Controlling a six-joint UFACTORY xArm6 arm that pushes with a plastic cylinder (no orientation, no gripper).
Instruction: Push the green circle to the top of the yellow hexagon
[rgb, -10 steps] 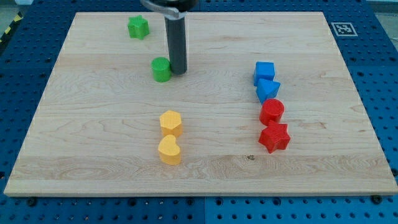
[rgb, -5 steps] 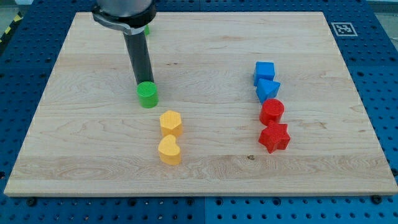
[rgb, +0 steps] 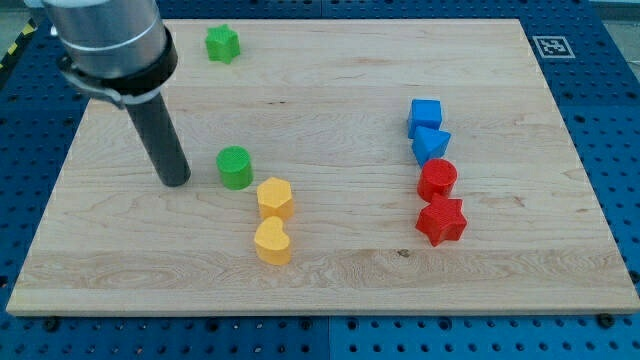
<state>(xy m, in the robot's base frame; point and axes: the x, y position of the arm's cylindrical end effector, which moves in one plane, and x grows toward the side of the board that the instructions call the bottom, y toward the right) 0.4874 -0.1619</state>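
The green circle (rgb: 236, 167) stands on the wooden board, just up and to the left of the yellow hexagon (rgb: 274, 197), with a small gap between them. My tip (rgb: 176, 181) rests on the board to the left of the green circle, a short gap apart from it. The dark rod rises from the tip up to the view's top left.
A yellow heart-shaped block (rgb: 272, 242) sits right below the hexagon. A green star (rgb: 222, 43) lies at the top left. At the right stand a blue cube (rgb: 425, 116), a blue block (rgb: 431, 145), a red circle (rgb: 438, 180) and a red star (rgb: 441, 220).
My tip pushed the green circle down and left towards the hexagon, then left it and swung to the circle's left side. The other blocks have not moved.
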